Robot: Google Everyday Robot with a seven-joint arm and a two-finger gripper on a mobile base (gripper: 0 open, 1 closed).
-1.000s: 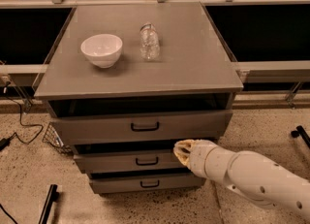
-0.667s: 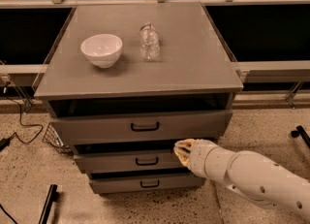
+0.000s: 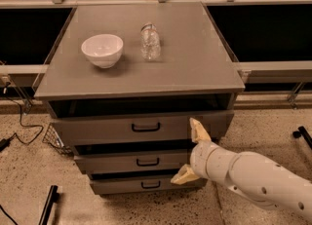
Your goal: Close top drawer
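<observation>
Gripper (image 3: 182,151) is low on the right of the cabinet (image 3: 146,68), in front of the drawer stack, with its two fingers spread wide and nothing held. The upper finger (image 3: 199,130) is on or just at the right end of the top drawer (image 3: 97,129) front panel, right of its black bar handle (image 3: 146,127); I can't tell whether it's actually touching. The lower finger sits down by the bottom drawer (image 3: 117,186). The top drawer is directly under the countertop and partly pulled out, with a dark gap showing above its front. My read: I'm at the contact step and the push isn't done. Next move is to press flat on the panel and drive straight back toward the cabinet until the front is flush. I'm pushing off-centre, so the drawer may rack, and moving toward the handle would help. The middle drawer (image 3: 112,162) also stands out a little, and I need to keep the lower finger from snagging on it. Count: three grey drawers, three black handles, one white bowl (image 3: 102,49) and one clear plastic bottle (image 3: 150,41), both on top of the cabinet and close together.
</observation>
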